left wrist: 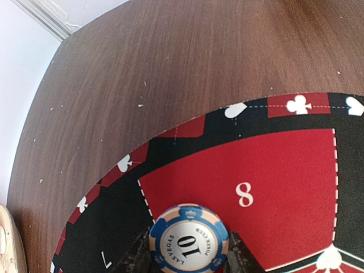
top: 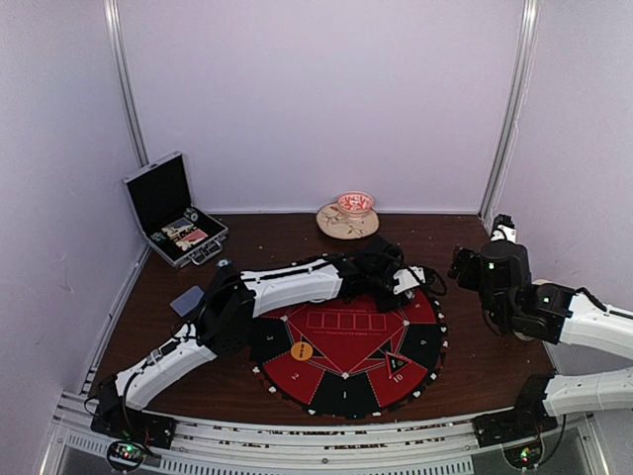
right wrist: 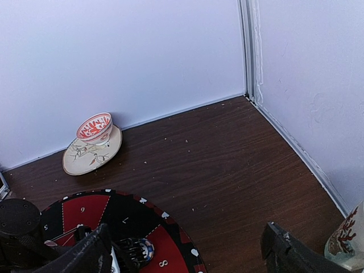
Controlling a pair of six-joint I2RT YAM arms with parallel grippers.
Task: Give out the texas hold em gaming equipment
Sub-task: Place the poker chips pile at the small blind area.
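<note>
left tool (left wrist: 189, 257) clamps a chip (left wrist: 189, 240) over the mat (left wrist: 284, 170); right tool (right wrist: 187, 253) apart, bowl (right wrist: 94, 127) beyond.

One round mat (top: 346, 346) lies on the tabletop (top: 465, 366). One open case (top: 173, 208) sits at its far left corner. One plate (top: 336, 226) and one bowl (top: 355, 204) are at the far edge. Also one poker chip (left wrist: 189, 239), one orange disc (top: 302, 350) and one grey-blue card (top: 186, 300).

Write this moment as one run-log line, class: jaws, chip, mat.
left jaws: shut on blue-edged 10 poker chip | chip: over mat, beside sector 8 | right jaws: open, empty, beside the mat
</note>
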